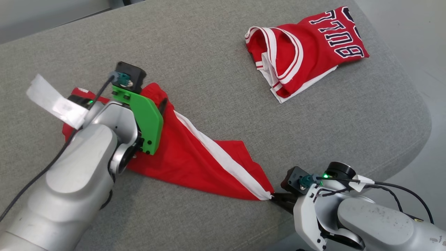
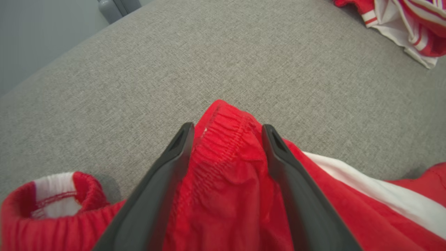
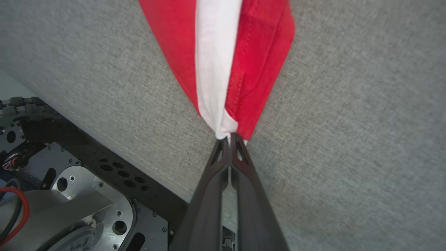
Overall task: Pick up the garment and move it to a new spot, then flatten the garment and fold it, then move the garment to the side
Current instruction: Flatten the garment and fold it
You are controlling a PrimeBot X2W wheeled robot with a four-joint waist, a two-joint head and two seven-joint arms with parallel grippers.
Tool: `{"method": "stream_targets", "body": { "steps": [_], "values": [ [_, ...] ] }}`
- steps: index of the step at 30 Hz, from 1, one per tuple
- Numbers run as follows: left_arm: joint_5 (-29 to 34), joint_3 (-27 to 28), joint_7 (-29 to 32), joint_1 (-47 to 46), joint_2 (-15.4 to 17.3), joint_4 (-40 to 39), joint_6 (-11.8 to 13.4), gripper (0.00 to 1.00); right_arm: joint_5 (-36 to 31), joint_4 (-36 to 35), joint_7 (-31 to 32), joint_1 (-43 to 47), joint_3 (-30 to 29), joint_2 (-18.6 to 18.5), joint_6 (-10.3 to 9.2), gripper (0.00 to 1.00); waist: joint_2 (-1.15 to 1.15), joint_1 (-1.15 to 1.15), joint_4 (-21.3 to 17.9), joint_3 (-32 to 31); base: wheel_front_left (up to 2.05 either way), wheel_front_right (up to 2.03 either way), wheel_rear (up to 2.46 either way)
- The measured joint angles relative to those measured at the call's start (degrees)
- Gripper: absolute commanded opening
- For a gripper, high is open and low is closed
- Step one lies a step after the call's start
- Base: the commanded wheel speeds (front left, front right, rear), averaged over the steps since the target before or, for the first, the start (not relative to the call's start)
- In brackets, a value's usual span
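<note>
The garment (image 1: 195,160), red shorts with a white side stripe, lies stretched out on the grey cushion (image 1: 216,69) at the near left. My left gripper (image 1: 159,101) is open over the elastic waistband, and in the left wrist view its fingers (image 2: 226,130) straddle a raised fold of the waistband (image 2: 226,181). My right gripper (image 1: 273,197) is shut on the garment's hem corner near the cushion's front edge. The right wrist view shows its tips (image 3: 230,137) pinching the gathered red and white cloth (image 3: 216,52).
A red and white jersey (image 1: 306,45) lies folded at the far right of the cushion, and its edge is in the left wrist view (image 2: 411,31). The cushion's front edge runs just behind my right gripper, with the robot's base (image 3: 69,195) below it.
</note>
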Motion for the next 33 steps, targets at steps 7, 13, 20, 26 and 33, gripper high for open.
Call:
{"method": "stream_targets", "body": {
  "steps": [7, 13, 20, 26, 33],
  "values": [
    [-0.59, -2.55, 2.60, -0.01, -1.49, 1.62, -2.48, 0.00, 0.92, 2.40, -1.81, 0.57, -0.27, -0.04, -0.01, 0.00, 0.00, 0.00, 1.18, -0.75, 0.00, 0.00, 0.00],
    [-0.79, -2.33, -1.37, 0.05, -3.19, -2.19, -4.01, 0.00, 1.92, 3.94, -3.50, 2.41, -1.22, -1.01, -0.05, 0.00, 0.00, 0.00, 3.89, -2.14, 0.00, 0.00, 0.00],
    [-3.68, 2.10, -9.12, 5.09, -4.70, -10.10, -3.35, 0.00, 3.71, 4.86, -5.32, 4.95, -2.37, -3.39, -0.31, 0.00, 0.00, 0.00, 8.33, -3.69, 0.00, 0.00, 0.00],
    [-6.31, 4.11, -13.30, 17.62, -1.48, -10.90, -1.85, 0.00, 3.78, 5.17, -6.22, 6.23, -2.30, -5.87, -0.55, 0.00, 0.00, 0.00, 12.71, -4.69, 0.00, 0.00, 0.00],
    [-9.51, 4.54, -16.63, 27.48, -1.52, -10.98, -1.42, 0.15, 3.67, 5.33, -6.94, 7.56, -1.90, -9.09, -0.55, 0.00, 0.00, 0.00, 18.03, -5.71, 0.00, 0.00, 0.00]
  ]
}}
